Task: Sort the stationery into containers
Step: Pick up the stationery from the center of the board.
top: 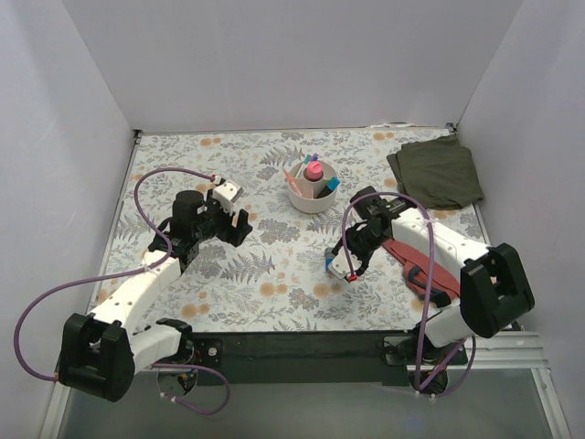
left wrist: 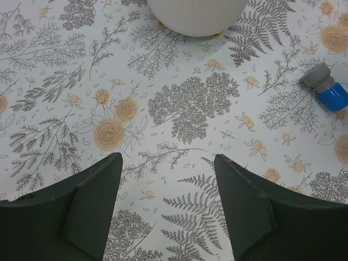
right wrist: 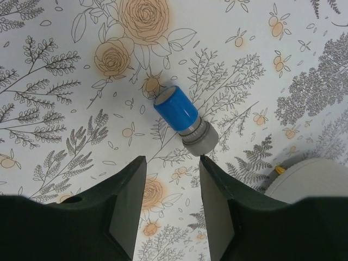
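Observation:
The off-white ribbed cup (top: pixel 309 197) stands at the middle back of the floral table and holds several pens and a fat pink marker (top: pixel 313 174). A short stub with a blue body and grey end (top: pixel 330 262) lies on the table in front of the cup. In the right wrist view the stub (right wrist: pixel 182 117) lies just ahead of my right gripper (right wrist: pixel 171 162), which is open and empty, its right fingertip almost at the grey end. My left gripper (left wrist: pixel 167 157) is open and empty above bare table, left of the cup (left wrist: pixel 198 16). The stub (left wrist: pixel 326 89) shows far right there.
A folded dark green cloth (top: pixel 437 171) lies at the back right. A red flat item (top: pixel 422 267) lies under my right arm. White walls close in the table on three sides. The cup's edge (right wrist: pixel 310 179) shows at the right wrist view's lower right.

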Controlling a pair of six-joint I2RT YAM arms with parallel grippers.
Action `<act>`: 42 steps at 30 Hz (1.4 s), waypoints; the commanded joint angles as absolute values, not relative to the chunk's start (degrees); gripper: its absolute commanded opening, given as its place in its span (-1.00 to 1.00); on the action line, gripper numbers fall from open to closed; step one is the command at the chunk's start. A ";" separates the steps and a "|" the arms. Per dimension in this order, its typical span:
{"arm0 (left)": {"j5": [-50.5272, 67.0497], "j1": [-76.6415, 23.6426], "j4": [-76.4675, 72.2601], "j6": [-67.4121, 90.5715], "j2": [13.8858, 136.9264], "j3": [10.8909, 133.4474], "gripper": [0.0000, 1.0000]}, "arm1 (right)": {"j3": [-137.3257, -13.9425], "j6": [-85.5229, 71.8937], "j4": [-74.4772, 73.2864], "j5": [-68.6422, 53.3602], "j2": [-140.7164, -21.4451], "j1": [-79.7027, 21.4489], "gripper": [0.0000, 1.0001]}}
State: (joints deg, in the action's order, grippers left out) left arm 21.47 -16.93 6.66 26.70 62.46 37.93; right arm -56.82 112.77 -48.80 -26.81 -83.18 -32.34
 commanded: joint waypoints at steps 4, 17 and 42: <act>23.91 -15.29 6.07 27.16 60.38 37.88 0.36 | -60.21 142.21 -54.23 -24.79 -87.54 -34.54 0.03; 25.66 -14.85 4.31 28.74 60.38 36.30 0.35 | -59.24 137.46 -49.84 -20.66 -89.73 -40.87 0.05; 26.28 -14.33 3.87 29.71 60.12 35.68 0.35 | -61.26 125.78 -45.79 -11.95 -95.89 -46.49 -0.69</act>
State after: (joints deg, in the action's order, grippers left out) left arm 24.99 -15.03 4.67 29.43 61.63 36.03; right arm -59.44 113.97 -44.84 -12.32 -95.31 -45.82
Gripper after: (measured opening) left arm 0.676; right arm 0.307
